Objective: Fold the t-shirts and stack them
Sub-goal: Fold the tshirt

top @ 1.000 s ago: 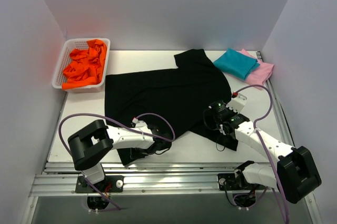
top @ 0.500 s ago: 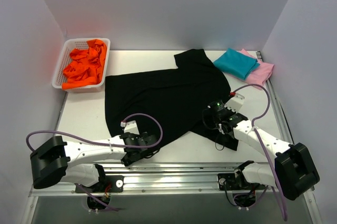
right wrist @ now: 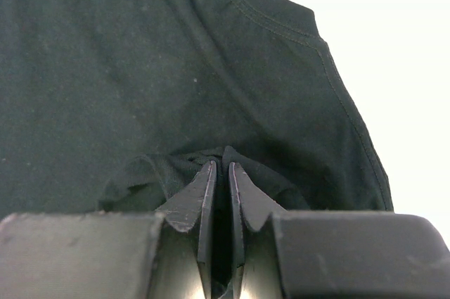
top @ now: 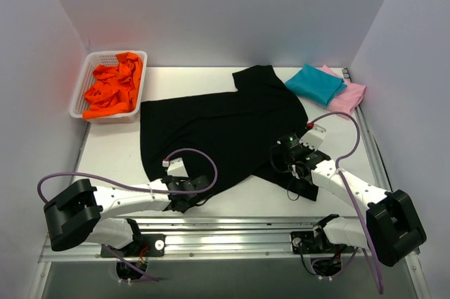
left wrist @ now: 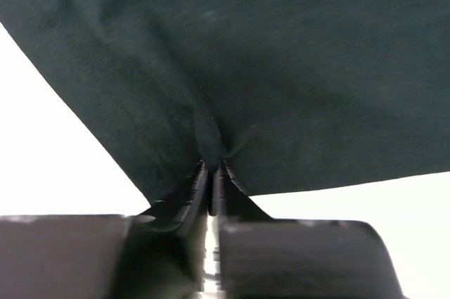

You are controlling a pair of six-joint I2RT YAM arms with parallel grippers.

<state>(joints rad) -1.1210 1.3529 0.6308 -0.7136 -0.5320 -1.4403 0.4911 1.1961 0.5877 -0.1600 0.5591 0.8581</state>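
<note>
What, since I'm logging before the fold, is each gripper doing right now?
Left gripper: closed on the black shirt.
Right gripper: closed on the black shirt.

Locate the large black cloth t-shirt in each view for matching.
Top external: large black cloth t-shirt spread across the middle of the white table.
Left wrist: fills the upper frame, its edge pinched in the left end effector.
Right wrist: fills most of the frame, a fold pinched in the right end effector.
Shared landmark: the white table showing beside the cloth in all three.
</note>
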